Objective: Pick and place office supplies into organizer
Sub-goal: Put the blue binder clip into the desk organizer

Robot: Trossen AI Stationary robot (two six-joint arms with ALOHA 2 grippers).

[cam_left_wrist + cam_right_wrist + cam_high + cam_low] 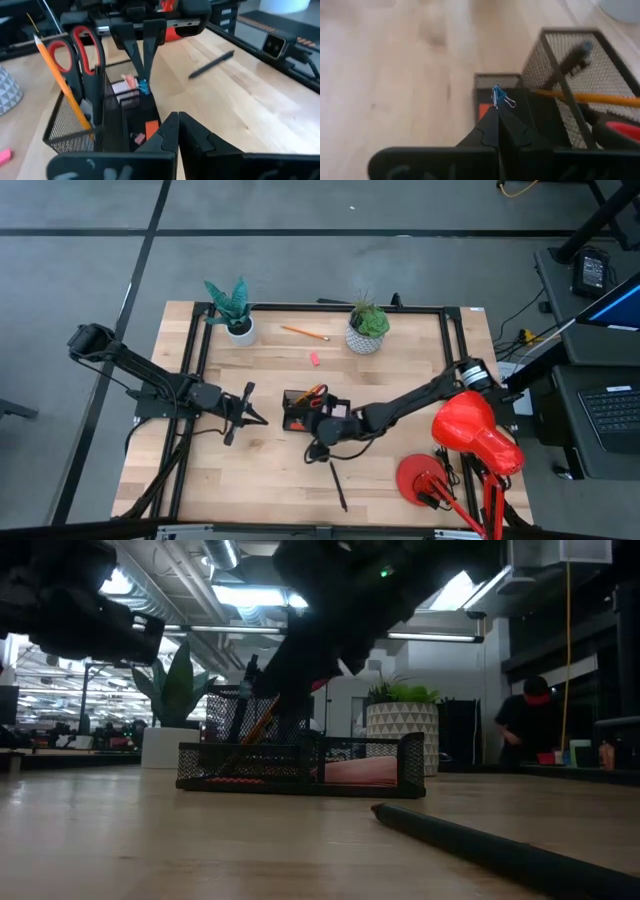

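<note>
The black mesh organizer (296,416) stands mid-table. Its tall cup holds red-handled scissors (75,50) and an orange pencil (60,80). A pink block (129,80) and an orange eraser (151,128) lie in its low tray. My right gripper (143,75) hangs over that low tray, shut on a tiny blue binder clip (499,97). My left gripper (177,127) is shut and empty, just left of the organizer. A dark pen (338,485) lies flat on the table near the front edge. Another orange pencil (305,332) and a pink eraser (313,358) lie farther back. My right gripper pinches the blue binder clip (144,87) between the free ends of its two fingers (135,52), which point down from above. The clip is lifted clear and sticks out below the fingertips, over the organizer's low tray.
Two potted plants (232,312) (367,326) stand along the far edge. A red lamp (476,430) with its round base (420,477) sits at the table's right front corner. Bare wood lies between the left gripper and the near edge. A person (525,725) shows in the room behind.
</note>
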